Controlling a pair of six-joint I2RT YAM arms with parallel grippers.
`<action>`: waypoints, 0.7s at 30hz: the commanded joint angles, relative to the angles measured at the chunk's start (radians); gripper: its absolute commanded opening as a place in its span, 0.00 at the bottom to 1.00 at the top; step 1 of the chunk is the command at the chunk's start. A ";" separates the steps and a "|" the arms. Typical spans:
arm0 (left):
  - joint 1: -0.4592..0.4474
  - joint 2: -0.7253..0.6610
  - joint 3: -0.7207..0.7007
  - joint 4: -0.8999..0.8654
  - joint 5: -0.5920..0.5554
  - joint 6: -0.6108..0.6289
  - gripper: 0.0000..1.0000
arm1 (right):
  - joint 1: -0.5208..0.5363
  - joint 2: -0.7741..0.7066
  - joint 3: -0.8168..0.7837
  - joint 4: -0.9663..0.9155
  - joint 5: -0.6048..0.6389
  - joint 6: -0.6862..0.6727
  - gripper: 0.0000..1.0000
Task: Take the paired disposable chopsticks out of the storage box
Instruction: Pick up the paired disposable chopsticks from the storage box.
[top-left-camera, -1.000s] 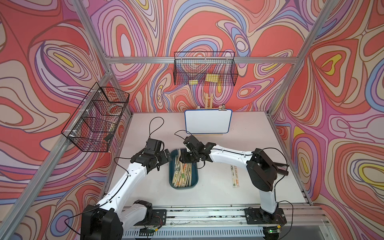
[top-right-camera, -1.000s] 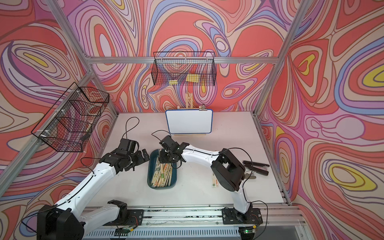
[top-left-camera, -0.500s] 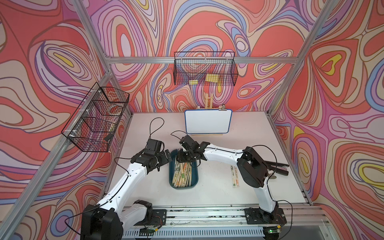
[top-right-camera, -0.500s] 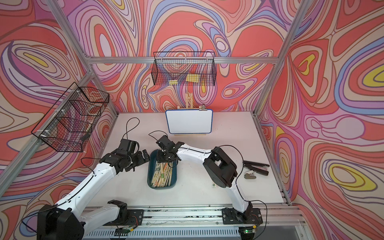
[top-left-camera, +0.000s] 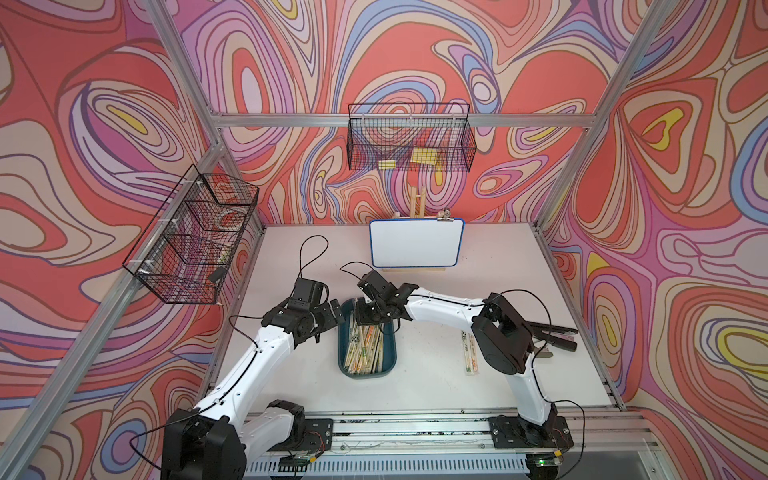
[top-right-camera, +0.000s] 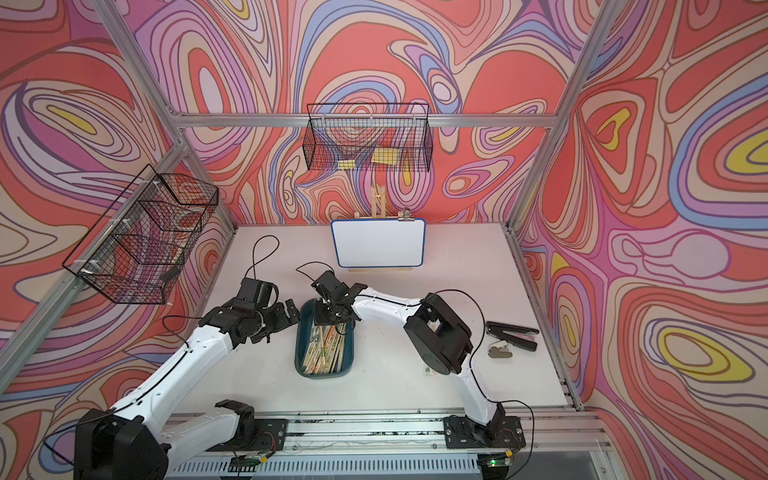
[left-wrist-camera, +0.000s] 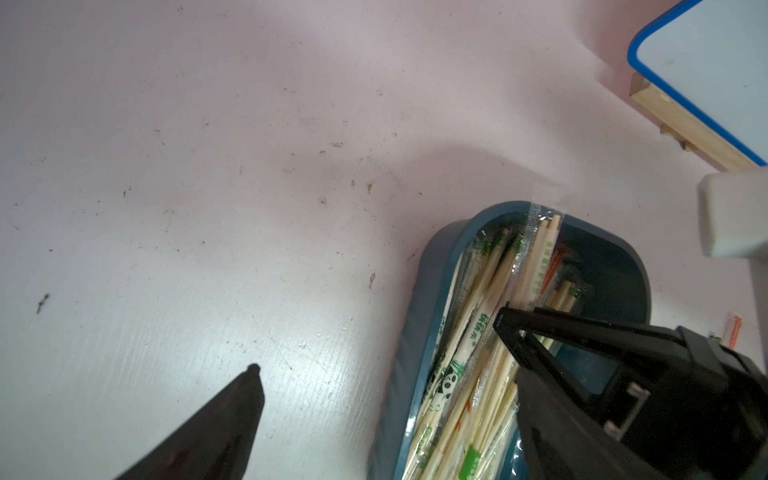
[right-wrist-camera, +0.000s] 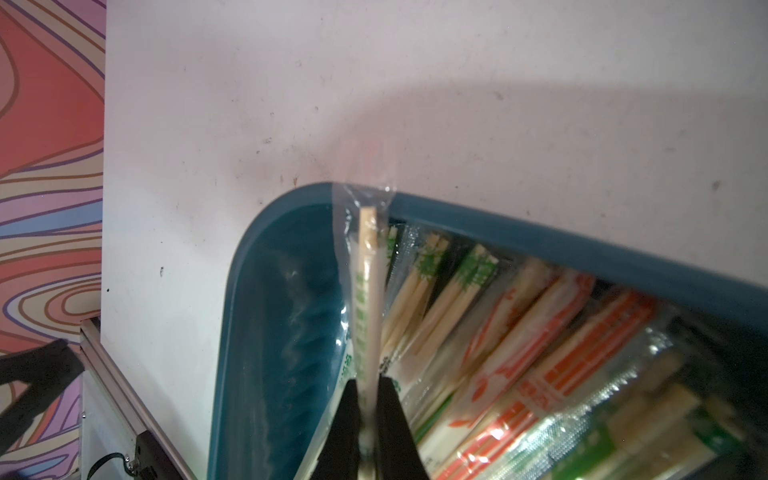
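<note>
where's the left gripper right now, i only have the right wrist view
Observer: The left gripper hangs wide open and empty beside the box, at its rim on the left arm's side.
Operator: ok, anything taken out already
Observer: Yes, wrapped chopsticks lie flat on the table on the right arm's side, apart from the box.
Operator: what's past the far end of the box
Observer: A small whiteboard stands on a wooden easel at the back of the table, apart from the box.
</note>
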 joint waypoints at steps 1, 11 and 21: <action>0.009 -0.018 -0.004 0.001 0.013 0.000 1.00 | 0.006 -0.059 -0.017 0.003 0.003 -0.006 0.03; 0.008 -0.045 0.014 -0.015 0.047 0.005 1.00 | -0.002 -0.218 -0.067 -0.041 0.071 -0.028 0.03; -0.015 -0.066 0.043 -0.033 0.121 0.006 1.00 | -0.095 -0.440 -0.190 -0.132 0.135 -0.057 0.02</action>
